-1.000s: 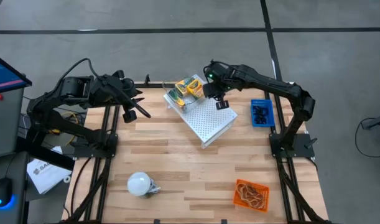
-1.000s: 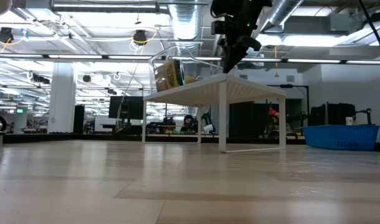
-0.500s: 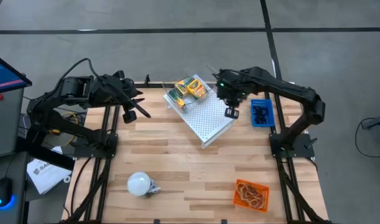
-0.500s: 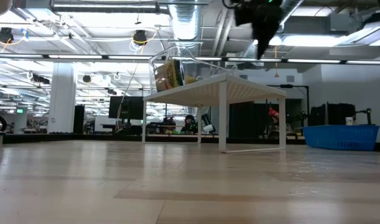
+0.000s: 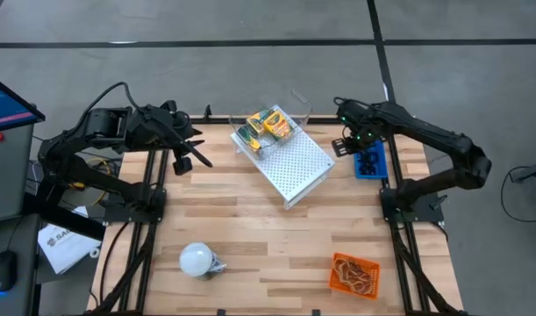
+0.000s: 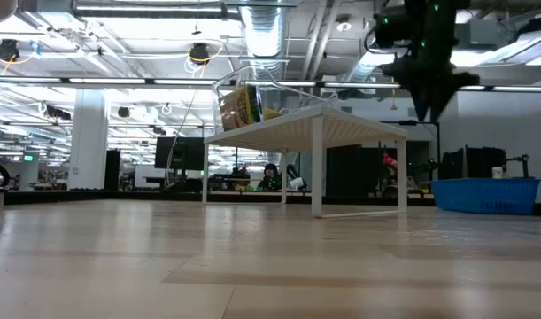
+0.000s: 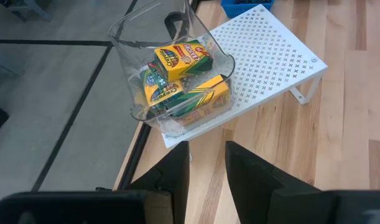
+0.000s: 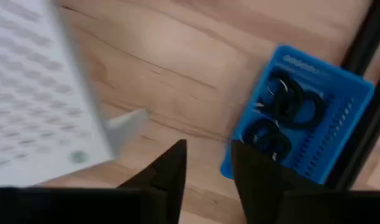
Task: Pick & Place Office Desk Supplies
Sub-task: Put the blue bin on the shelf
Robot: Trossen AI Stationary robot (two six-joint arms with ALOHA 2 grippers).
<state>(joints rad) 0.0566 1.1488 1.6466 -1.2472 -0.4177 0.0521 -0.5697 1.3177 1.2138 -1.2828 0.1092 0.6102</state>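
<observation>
Several yellow-and-green crayon boxes (image 5: pixel 266 125) (image 7: pixel 180 78) (image 6: pixel 242 106) lie in a clear plastic tub (image 7: pixel 124 37) that stands on the far end of the white perforated stand (image 5: pixel 296 168). Black rings (image 8: pixel 288 96) lie in a blue tray (image 5: pixel 369 172) at the table's right edge. Tan rubber bands (image 5: pixel 352 275) fill an orange tray near the near right corner. My right gripper (image 5: pixel 345 147) (image 8: pixel 207 146) (image 6: pixel 429 113) hovers open between the stand and the blue tray, holding nothing. My left gripper (image 5: pixel 190 160) (image 7: pixel 206 146) waits open at the far left, pointing at the tub.
A white bulb-like object (image 5: pixel 197 260) lies near the table's near left edge. The perforated stand (image 6: pixel 314 124) stands on legs, raised above the table. Bare wood shows across the table's middle and near side. The blue tray (image 6: pixel 481 195) sits low on the right.
My right gripper has swung from above the crayon tub and the stand's far end toward the table's right edge, and now hangs a little lower, beside the blue tray. The crayon boxes and the tub have stayed where they were.
</observation>
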